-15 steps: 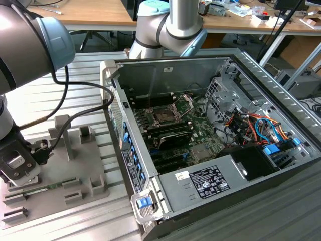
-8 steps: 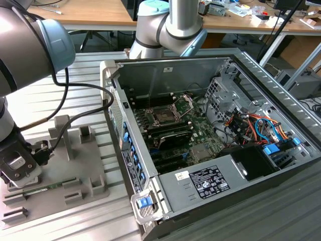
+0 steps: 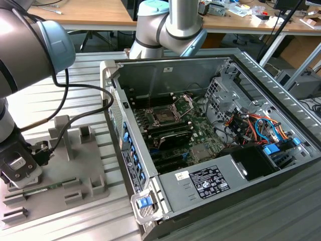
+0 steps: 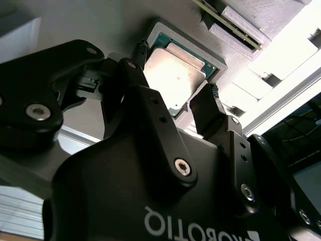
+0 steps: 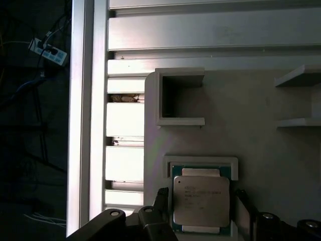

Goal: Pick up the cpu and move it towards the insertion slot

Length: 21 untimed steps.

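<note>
We see the gripper (image 4: 176, 70) lowered over the grey plastic tray (image 3: 85, 170), which lies on the ribbed aluminium table (image 3: 90, 70) at the exterior view's left. The cpu (image 4: 173, 75), a small flat square chip with a silvery metal top and a thin green rim, sits flat in the tray's shallow square recess, face up. That recess keeps it square to the approach.

In both wrist views the 2 black fingertips (image 4: 213, 93) stand apart, 1 on each of 2 opposite edges of the chip and just beside its rim. We read the jaws as spread and not yet clamped, because green rim shows next to each tip and the chip looks fully seated. Whether either tip already brushes the rim, we cannot tell. Taking the chip by its edges keeps the pads off the top face and leaves the underside free.

The insertion slot (image 3: 164, 115), a square dark socket in a shiny metal frame, lies well apart to the exterior view's right. It is on the motherboard inside the open metal computer case (image 3: 131, 150). Its hinged silver retaining plate (image 3: 185, 103) appears swung up toward the far side, which leaves the socket uncovered from above. We judge the work to be at the grasp, with nothing carried yet.
</note>
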{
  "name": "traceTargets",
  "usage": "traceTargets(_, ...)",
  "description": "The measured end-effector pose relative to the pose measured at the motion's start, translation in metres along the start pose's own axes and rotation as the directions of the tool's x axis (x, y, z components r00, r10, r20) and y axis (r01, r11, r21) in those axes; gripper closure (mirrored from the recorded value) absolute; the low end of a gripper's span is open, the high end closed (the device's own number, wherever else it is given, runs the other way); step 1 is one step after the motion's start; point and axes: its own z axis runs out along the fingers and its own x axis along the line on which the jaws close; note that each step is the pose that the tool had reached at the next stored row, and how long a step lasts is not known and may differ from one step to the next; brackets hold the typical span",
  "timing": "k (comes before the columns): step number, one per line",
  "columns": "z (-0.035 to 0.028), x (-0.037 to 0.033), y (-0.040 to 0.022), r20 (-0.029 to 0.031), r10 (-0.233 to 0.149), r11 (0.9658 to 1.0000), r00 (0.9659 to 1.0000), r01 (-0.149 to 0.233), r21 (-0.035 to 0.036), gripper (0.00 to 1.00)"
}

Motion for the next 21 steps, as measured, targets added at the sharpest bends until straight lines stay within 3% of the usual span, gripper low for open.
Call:
traceTargets(11,0.002,0.0,-0.0001,0.0001,0.0,1.0,1.0,0.0,-0.0005,0.38)
traceTargets(17,0.0021,-0.0001,0.0,0.0005,0.0,0.9999,1.0,0.0,-0.0109,0.38)
traceTargets(21,0.0021,-0.0001,0.0002,0.0004,0.0,0.9999,1.0,0.0,-0.0117,0.38)
